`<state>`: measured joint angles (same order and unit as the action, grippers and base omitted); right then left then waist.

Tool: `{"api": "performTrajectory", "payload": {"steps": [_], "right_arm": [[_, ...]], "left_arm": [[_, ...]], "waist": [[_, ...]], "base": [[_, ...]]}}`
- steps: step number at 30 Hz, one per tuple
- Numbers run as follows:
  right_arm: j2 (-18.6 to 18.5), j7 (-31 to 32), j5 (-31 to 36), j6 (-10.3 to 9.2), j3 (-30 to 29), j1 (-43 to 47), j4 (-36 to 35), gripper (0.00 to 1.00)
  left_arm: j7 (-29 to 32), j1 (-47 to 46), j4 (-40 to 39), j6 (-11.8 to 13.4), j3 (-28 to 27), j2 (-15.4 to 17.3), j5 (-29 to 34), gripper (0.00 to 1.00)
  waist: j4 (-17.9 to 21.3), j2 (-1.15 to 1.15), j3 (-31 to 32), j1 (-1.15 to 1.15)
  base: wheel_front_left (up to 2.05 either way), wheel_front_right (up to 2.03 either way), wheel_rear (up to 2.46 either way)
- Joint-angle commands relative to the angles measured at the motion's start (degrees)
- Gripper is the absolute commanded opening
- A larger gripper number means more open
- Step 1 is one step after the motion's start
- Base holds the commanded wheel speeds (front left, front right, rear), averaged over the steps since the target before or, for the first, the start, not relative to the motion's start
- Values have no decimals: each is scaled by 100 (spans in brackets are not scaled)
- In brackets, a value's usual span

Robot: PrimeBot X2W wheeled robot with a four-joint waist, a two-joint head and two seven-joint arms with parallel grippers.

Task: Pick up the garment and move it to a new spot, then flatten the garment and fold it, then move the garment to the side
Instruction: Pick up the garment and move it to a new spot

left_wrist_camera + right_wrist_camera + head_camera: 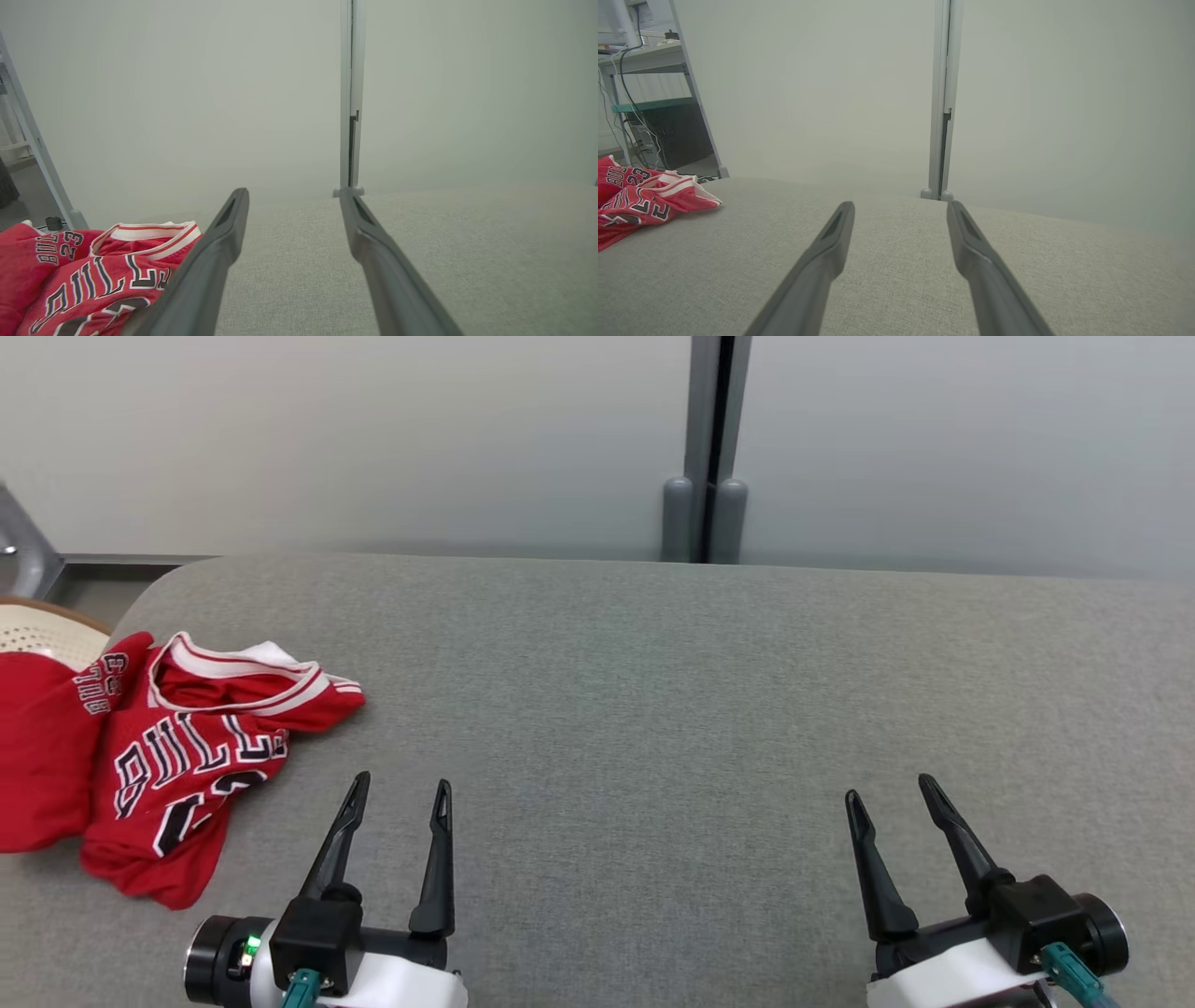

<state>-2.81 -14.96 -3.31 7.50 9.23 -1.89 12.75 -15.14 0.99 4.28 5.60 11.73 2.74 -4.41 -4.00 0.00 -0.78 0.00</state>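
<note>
Presently, the left gripper [402, 780] and right gripper [888, 785] are held with fingers spread over the grey cushion [607, 709], nothing clasped.
The crumpled red garment [187, 756] is laid just left of the left gripper and slightly ahead of it, well apart from the right gripper.

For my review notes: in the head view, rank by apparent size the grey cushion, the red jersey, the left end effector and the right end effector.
1. grey cushion
2. red jersey
3. left end effector and right end effector: they look alike, so not ranked.
</note>
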Motion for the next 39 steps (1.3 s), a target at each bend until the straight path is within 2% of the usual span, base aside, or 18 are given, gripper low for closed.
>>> {"api": "performTrajectory", "payload": {"steps": [1, 15, 21, 33, 39], "right_arm": [[-16, -35, 36, -2, -4, 49, 15, 100], [-15, -35, -65, -2, 170, 209, 13, 100], [-16, -35, -121, -2, 229, 261, 4, 100], [-17, -34, -35, -2, 388, 38, 77, 100], [-17, -34, 66, -2, 331, -25, 23, 100]], "left_arm": [[-1, 29, 6, 35, -11, 28, -6, 100], [-1, 291, 26, 20, -119, 27, -25, 100], [-1, 383, -12, -10, -203, 26, 24, 100], [-1, 395, -202, 149, -290, 25, -59, 100], [-1, 82, -269, 89, -354, 25, -5, 100]], "waist": [[-226, 0, 35, 0], [-1834, 0, 226, 0], [-2318, 0, 256, 0], [-2513, 0, 25, 0], [-2538, 0, -169, 0]], "base": [[0, 0, 0], [0, 0, 0], [0, 0, 0], [0, 0, 0], [0, 0, 0]]}}
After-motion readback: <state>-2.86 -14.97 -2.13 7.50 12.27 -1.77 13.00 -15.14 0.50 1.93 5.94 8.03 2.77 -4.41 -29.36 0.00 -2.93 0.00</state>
